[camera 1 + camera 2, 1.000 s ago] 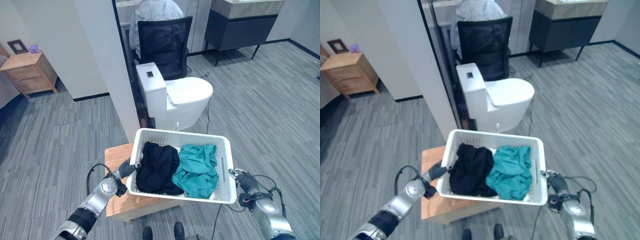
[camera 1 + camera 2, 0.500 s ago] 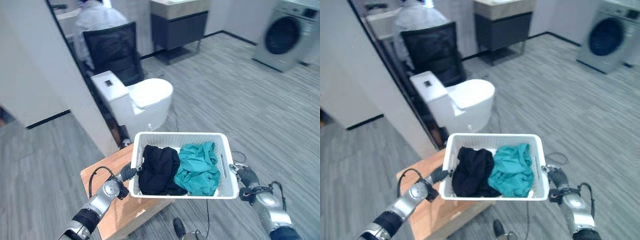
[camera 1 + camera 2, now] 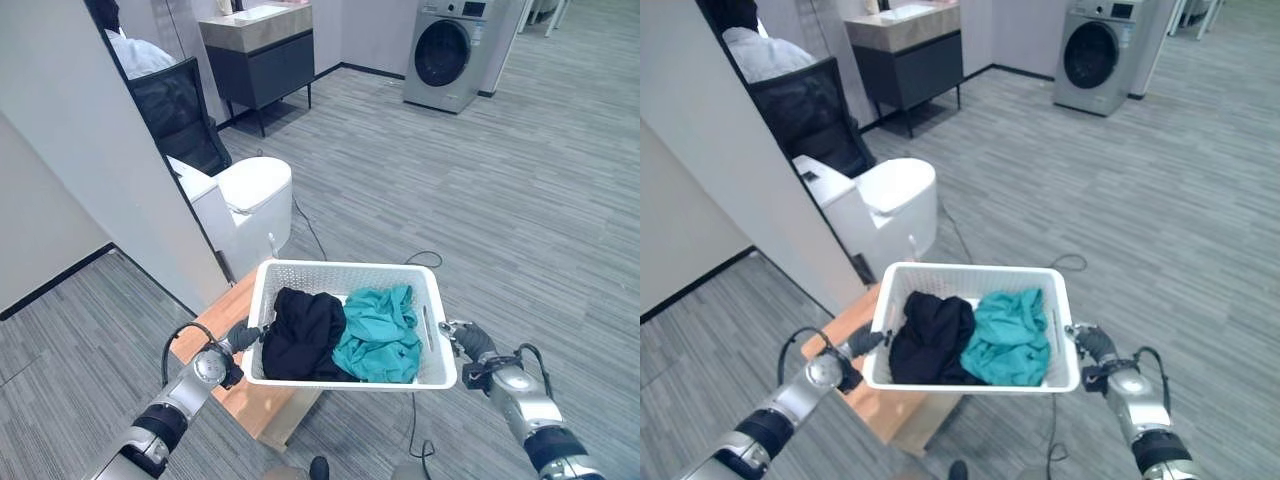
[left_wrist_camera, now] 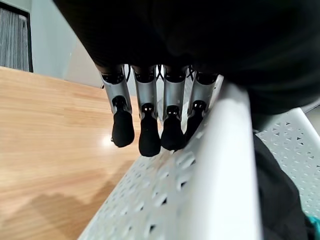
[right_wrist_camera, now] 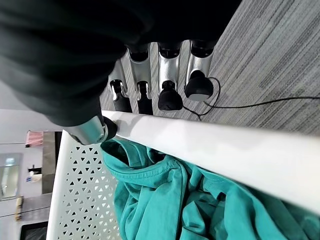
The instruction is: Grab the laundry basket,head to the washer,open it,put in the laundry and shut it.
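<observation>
White perforated laundry basket [image 3: 350,275] is held up in front of the robot, over the near edge of a low wooden table [image 3: 225,315]; inside it a black garment [image 3: 303,335] on the left side, teal garment [image 3: 380,335] on the right, the two touching at the middle; left hand [image 3: 243,336] is at the basket's left rim, fingers [image 4: 150,131] curled under the rim against the outer wall, so it grips the basket; right hand [image 3: 472,343] is at the right rim, fingers [image 5: 170,95] curled down outside the rim and thumb over the top edge inside, pinching the rim; washer [image 3: 448,52] stands far off at the back right, against the wall, round dark door closed; white toilet [image 3: 245,205] just beyond the table, lid down, beside a grey partition wall [image 3: 90,150]; black mesh chair [image 3: 180,115] behind the toilet with a person [image 3: 760,50] in a light top seated on it; dark vanity cabinet [image 3: 265,65] with a light countertop further back, left of the washer; grey striped carpet floor [image 3: 520,220] all around.
</observation>
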